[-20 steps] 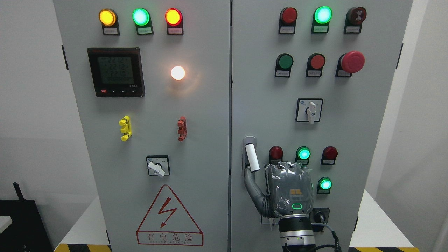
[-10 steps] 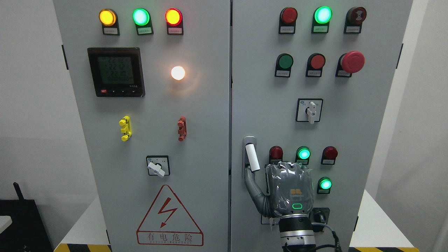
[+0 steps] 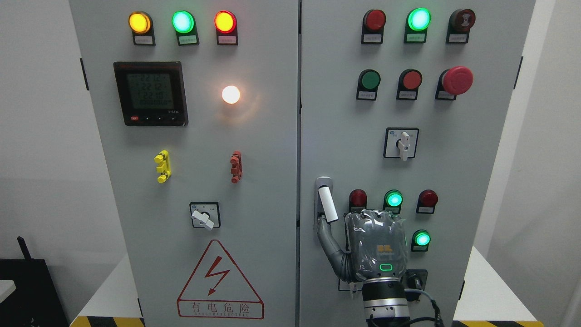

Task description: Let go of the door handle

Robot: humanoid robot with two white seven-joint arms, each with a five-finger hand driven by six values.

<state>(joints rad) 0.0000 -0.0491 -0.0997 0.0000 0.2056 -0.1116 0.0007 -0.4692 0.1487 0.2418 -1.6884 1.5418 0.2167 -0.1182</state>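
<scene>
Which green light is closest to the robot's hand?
The lit green light just right of the right hand, lowest on the right door. The other lit green one nearby sits above the hand, between two red lights.

Two cabinet doors [image 3: 254, 190], two rotary switches [image 3: 401, 143], one door handle [image 3: 327, 203], one meter [image 3: 150, 93]

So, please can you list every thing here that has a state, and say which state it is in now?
door handle: swung slightly out, tilted, thumb touching its lower end
right hand: in front of the right door, grip hidden
yellow lamp: lit
green lamp: lit
red lamp: lit
white lamp: lit
meter: display on
emergency stop: cannot tell
left selector: pointing down-right
right selector: pointing down
</scene>
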